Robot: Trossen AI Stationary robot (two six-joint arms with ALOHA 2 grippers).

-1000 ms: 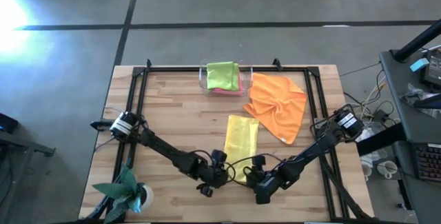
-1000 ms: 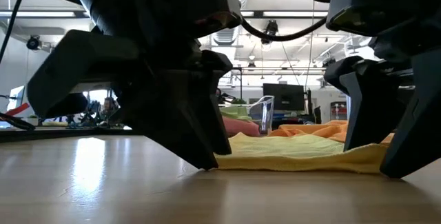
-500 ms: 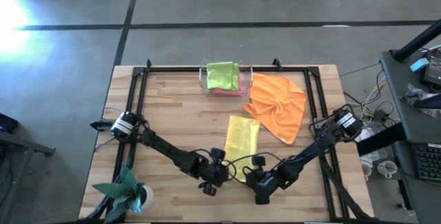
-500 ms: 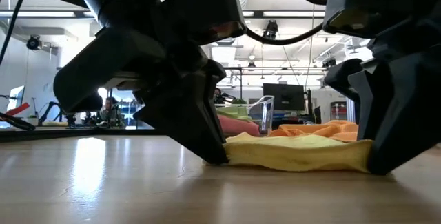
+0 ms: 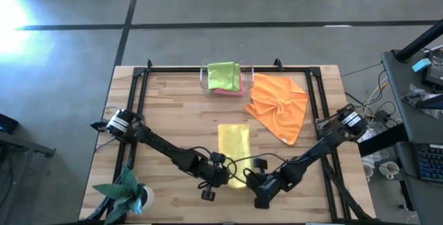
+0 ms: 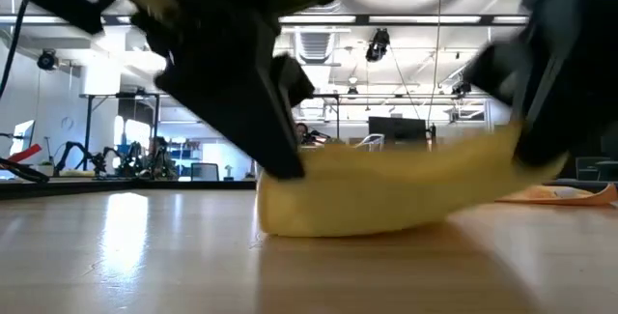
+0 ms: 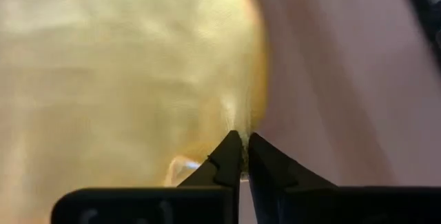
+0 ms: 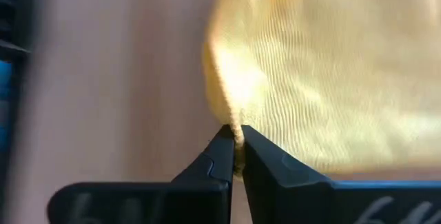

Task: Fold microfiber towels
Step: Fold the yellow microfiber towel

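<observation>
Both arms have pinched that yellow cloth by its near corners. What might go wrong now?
1. Each pincer, left and right, grips only the very edge of the yellow towel, so a corner may slip free mid-fold.
2. If the arms travel unevenly, the fold could land crooked.
3. The orange towel lies close beside it and might get snagged or dragged.

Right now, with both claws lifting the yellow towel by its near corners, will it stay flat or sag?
The yellow towel probably sags: in the low view its middle bellies down to the table between the left claw and the right claw. It looks light and floppy, bunching at each pinch. Likely not slippery, given its ribbed weave.
</observation>
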